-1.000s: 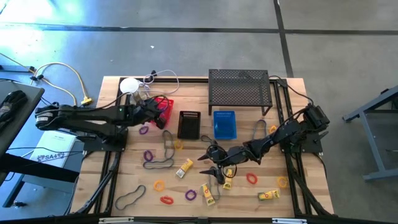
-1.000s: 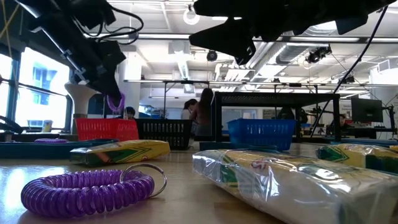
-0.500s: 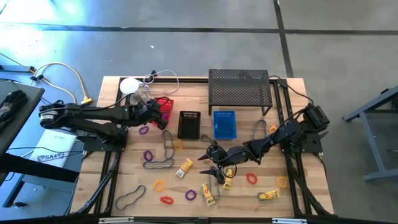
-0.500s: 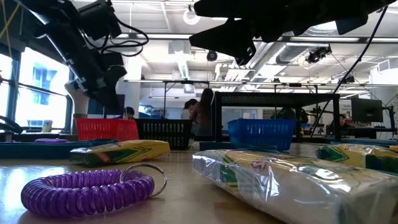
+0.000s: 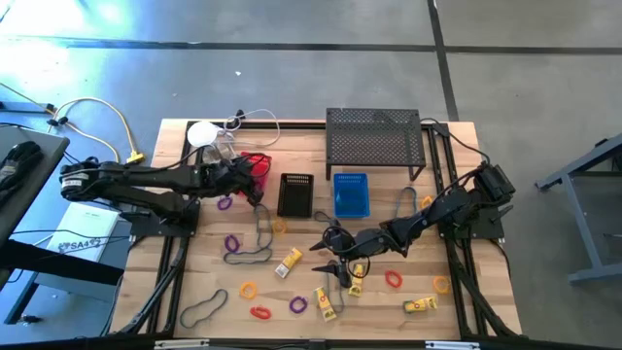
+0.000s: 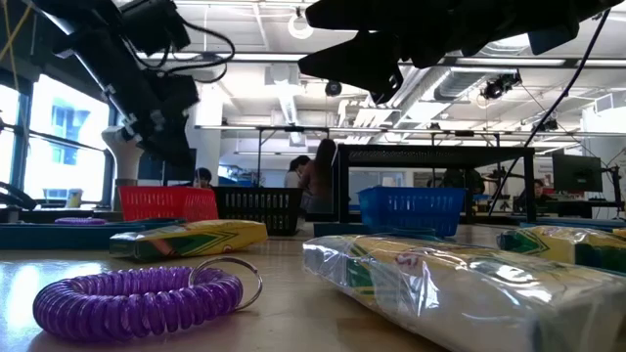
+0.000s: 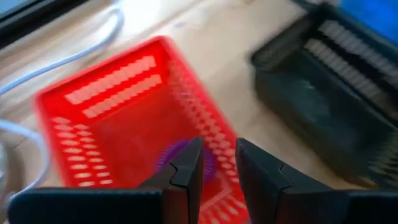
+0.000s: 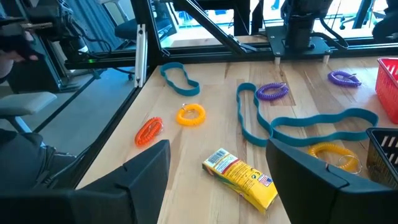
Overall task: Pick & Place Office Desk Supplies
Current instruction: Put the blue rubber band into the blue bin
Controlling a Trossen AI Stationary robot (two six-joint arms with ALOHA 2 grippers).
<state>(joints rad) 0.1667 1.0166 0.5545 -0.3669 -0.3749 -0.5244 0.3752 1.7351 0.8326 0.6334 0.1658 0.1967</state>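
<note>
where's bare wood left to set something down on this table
Free: the strip between the mesh shelf and red basket, behind the black basket. Crowded: the front half, strewn with rings, bands and yellow packets around the right gripper.

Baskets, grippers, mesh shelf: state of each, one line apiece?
Red basket: upright, purple ring inside.
Black basket: upright, contents unclear.
Blue basket: upright, contents unclear.
Mesh shelf: standing, nothing on top.
Left gripper: over red basket, open, empty.
Right gripper: open, above table, empty.
</note>
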